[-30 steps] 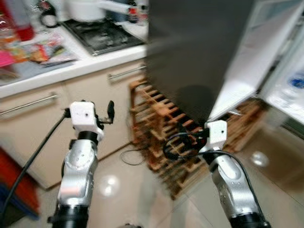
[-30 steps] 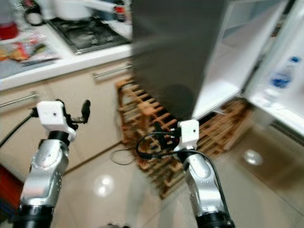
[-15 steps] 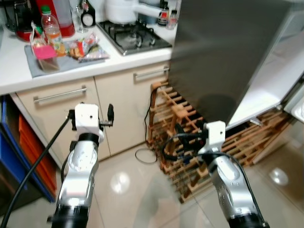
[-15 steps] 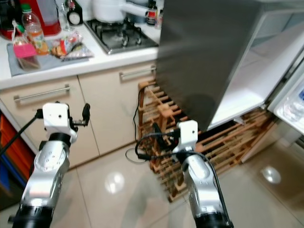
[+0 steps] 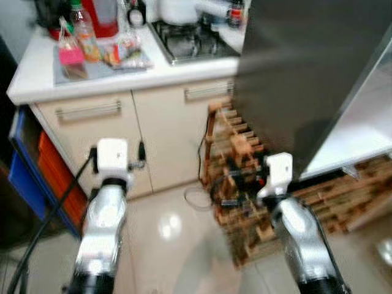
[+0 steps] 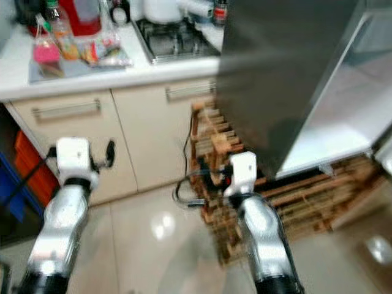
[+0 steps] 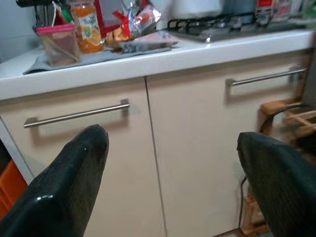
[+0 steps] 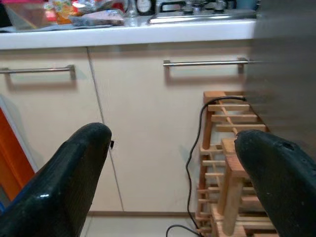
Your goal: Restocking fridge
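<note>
Both the left gripper (image 7: 170, 163) and right gripper (image 8: 173, 163) gape wide, empty; we advise squaring to the counter (image 5: 37, 86) before reaching its orange juice bottle (image 7: 86, 27).

Fridge (image 5: 306, 67): tall, dark grey side panel, standing on the robot's right beside the white tabletop (image 5: 37, 82); its white interior is exposed at far right. On the tabletop, well apart from the fridge: orange drink bottle (image 7: 85, 28), upright; pink-lidded clear container (image 7: 53, 43) just beside it; crinkled snack packets (image 7: 132, 22) lying on a grey cloth (image 7: 106, 52). Head views blurred.
</note>
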Tool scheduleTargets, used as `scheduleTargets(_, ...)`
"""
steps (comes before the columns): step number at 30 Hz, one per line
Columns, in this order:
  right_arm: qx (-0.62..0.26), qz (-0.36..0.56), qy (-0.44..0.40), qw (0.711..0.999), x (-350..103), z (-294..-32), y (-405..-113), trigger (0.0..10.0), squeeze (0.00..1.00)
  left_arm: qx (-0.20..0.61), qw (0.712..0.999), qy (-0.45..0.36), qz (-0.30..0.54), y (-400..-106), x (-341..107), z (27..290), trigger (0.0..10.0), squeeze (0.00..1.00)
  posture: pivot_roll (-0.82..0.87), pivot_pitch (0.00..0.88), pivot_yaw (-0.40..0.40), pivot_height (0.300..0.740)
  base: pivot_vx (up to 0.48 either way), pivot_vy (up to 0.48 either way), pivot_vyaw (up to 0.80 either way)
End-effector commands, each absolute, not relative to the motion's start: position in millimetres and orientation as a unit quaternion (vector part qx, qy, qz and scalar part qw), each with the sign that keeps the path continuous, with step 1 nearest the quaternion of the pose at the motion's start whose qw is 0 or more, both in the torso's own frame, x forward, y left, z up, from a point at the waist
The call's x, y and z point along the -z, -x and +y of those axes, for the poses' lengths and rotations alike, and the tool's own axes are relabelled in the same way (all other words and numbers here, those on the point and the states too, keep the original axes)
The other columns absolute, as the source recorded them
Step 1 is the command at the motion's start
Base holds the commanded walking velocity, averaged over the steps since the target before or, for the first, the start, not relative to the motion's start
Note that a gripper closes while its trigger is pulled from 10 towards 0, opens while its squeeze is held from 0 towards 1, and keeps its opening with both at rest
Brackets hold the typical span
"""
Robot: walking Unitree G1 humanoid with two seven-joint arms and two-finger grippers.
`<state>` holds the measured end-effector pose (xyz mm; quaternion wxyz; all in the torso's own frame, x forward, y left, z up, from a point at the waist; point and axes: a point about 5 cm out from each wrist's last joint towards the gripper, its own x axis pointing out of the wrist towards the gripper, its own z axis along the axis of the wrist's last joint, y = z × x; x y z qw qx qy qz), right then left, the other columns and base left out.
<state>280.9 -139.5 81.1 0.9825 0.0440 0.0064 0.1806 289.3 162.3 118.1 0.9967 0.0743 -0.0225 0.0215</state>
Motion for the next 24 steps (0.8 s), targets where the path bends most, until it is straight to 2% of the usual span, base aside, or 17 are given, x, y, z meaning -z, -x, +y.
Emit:
scheduleTargets(1, -0.192, 0.0, -0.047, 0.98, -83.3, -132.6, -282.5, 10.0, 0.0, -0.028, 0.996, -0.086, -0.026, -288.1, -119.4, 169.1, 10.0, 0.0, -0.06, 0.0, -0.023, 0.74, 0.0, 0.0, 0.47)
scheduleTargets(10, -0.198, 0.004, -0.047, 0.979, -80.5, -131.5, -280.7, 10.0, 0.0, -0.026, 0.996, -0.084, -0.026, -288.9, -118.6, 167.4, 10.0, 0.0, -0.06, 0.0, -0.026, 0.74, 0.0, 0.0, 0.47)
scheduleTargets(13, -0.174, 0.005, -0.051, 0.983, -79.3, -134.4, -282.2, 10.0, 0.0, -0.015, 0.996, -0.081, -0.03, -290.1, -120.2, 165.0, 10.0, 0.0, -0.06, 0.0, -0.028, 0.74, 0.0, 0.0, 0.49)
scheduleTargets(21, -0.156, -0.004, -0.04, 0.987, -82.4, -137.0, -285.6, 10.0, 0.0, -0.007, 0.996, -0.074, -0.043, -294.9, -126.3, 162.1, 10.0, 0.0, -0.06, 0.0, -0.027, 0.74, 0.461, 0.0, 0.0)
scheduleTargets(24, -0.152, -0.003, -0.03, 0.988, -82.3, -138.3, -286.1, 10.0, 0.0, -0.006, 0.996, -0.073, -0.045, -295.1, -127.2, 162.3, 10.0, 0.0, -0.06, 0.0, -0.026, 0.74, 0.48, 0.0, 0.73)
